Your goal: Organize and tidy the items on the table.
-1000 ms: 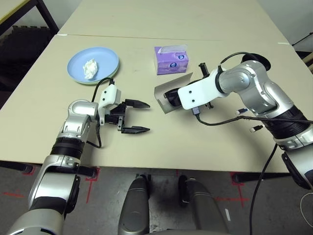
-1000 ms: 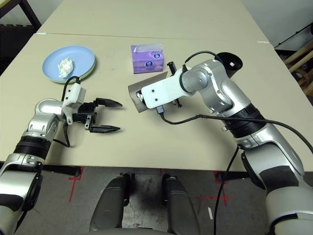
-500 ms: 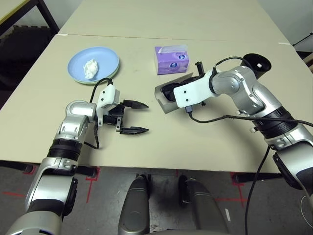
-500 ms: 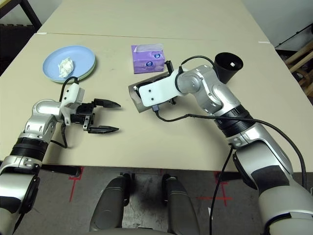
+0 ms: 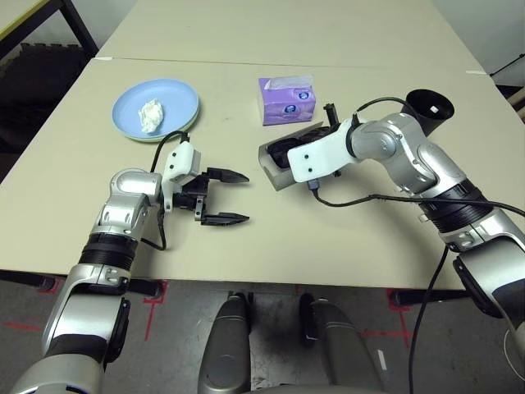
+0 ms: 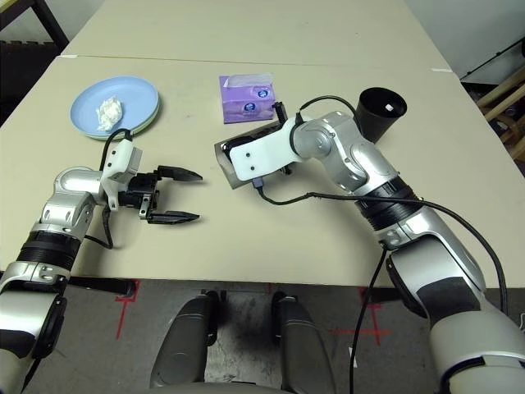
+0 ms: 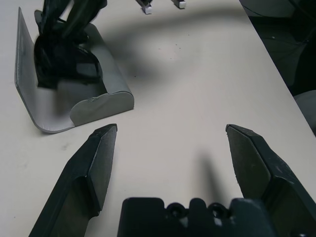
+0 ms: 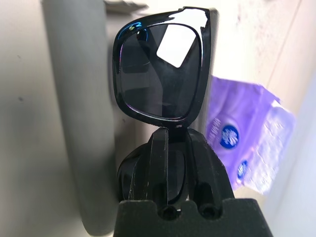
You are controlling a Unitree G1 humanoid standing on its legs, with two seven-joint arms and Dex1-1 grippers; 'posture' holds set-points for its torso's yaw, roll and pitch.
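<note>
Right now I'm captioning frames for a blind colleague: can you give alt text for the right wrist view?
The right claw is shut on black sunglasses, holding them over the open grey glasses case. A purple tissue pack lies beyond on the beige table.

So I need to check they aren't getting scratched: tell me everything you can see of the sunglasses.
The black sunglasses have a glossy, plastic-looking frame and dark squarish lenses that catch bright reflections. The right gripper is shut on them near the bridge, holding them inside the open grey glasses case on the table, in front of the purple tissue pack. Whether they touch the case cannot be told.
</note>
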